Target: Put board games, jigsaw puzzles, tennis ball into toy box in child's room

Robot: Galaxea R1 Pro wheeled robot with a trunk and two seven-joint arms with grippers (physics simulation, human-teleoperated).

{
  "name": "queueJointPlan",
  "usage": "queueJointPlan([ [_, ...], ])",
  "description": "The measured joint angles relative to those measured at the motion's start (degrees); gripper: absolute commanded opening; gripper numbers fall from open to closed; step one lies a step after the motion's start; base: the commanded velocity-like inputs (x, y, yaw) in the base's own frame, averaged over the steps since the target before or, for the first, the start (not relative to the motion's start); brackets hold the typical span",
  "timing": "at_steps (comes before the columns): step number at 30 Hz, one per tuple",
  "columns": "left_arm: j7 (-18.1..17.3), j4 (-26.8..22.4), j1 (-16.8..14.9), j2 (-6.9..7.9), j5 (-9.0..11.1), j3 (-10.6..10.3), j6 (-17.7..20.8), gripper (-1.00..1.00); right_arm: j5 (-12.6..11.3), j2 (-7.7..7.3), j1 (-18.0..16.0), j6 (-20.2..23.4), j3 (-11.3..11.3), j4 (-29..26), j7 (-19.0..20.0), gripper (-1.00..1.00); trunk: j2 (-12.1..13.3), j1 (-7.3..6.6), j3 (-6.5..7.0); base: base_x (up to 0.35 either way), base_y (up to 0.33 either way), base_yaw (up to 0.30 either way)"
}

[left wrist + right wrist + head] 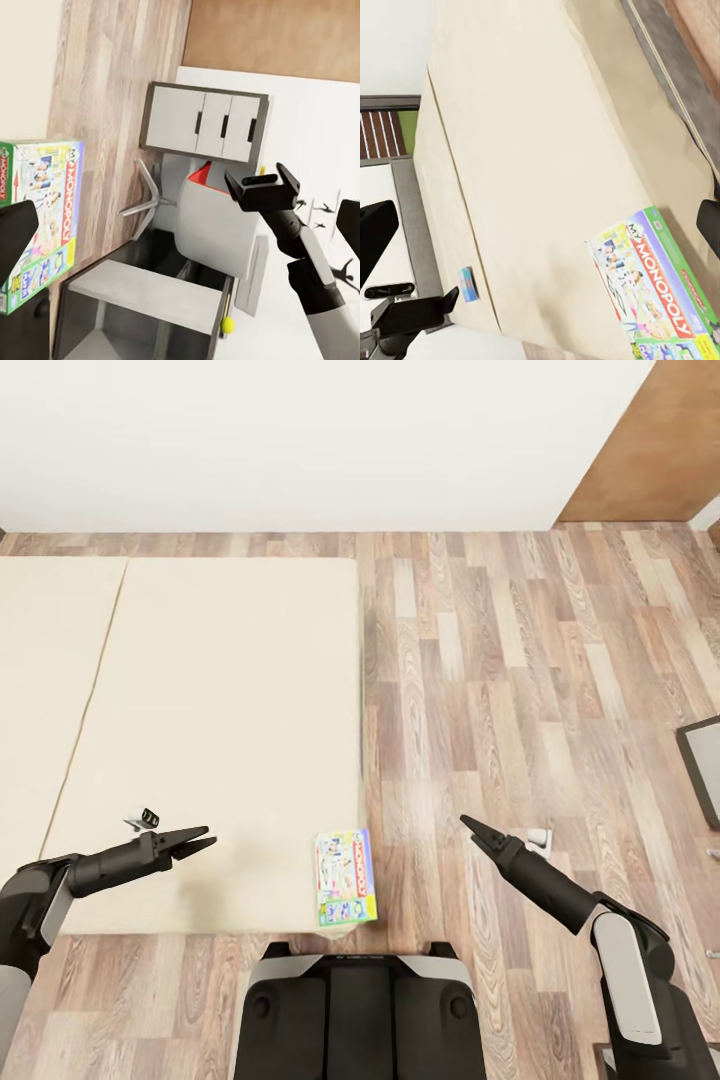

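Toys on bed, both claws empty

Item 1: Monopoly board game (346, 877). Lying flat, face up, at the near right corner of the bed (210, 740), on the beige mattress. Sitting right at the mattress edge beside the wood plank floor (520, 680), and appearing to reach slightly past the right edge. Showing a white face, a green border and red lettering.

Item 2: small blue box (469, 283). Lying flat on the mattress close to its edge, well apart from the Monopoly board game and near the left claw.

Item 3: left claw (205, 842). Hovering over the near part of the mattress, to the left of the Monopoly board game and not touching it. Standing with fingers parted, gripping nothing.

Item 4: right claw (466, 822). Hanging over the floor, to the right of the bed and apart from it. Standing with jaws spread in the left wrist view, gripping nothing.

Item 5: room furniture, left wrist view. Standing beyond the right claw: counter (142, 296) with pale grey top, white chair (214, 225) just beside it, grey cabinet (202, 120) against the white wall.
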Motion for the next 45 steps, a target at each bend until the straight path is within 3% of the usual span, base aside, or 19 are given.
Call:
queueJointPlan([
  [45,0.01,-0.01,0.01,-0.21,0.08,-0.15,-0.19,1.0,0.49,0.01,0.0,-0.1,-0.07,1.15,-0.01,1.0,0.0,0.0,3.49,-0.024,0.0,-0.013],
])
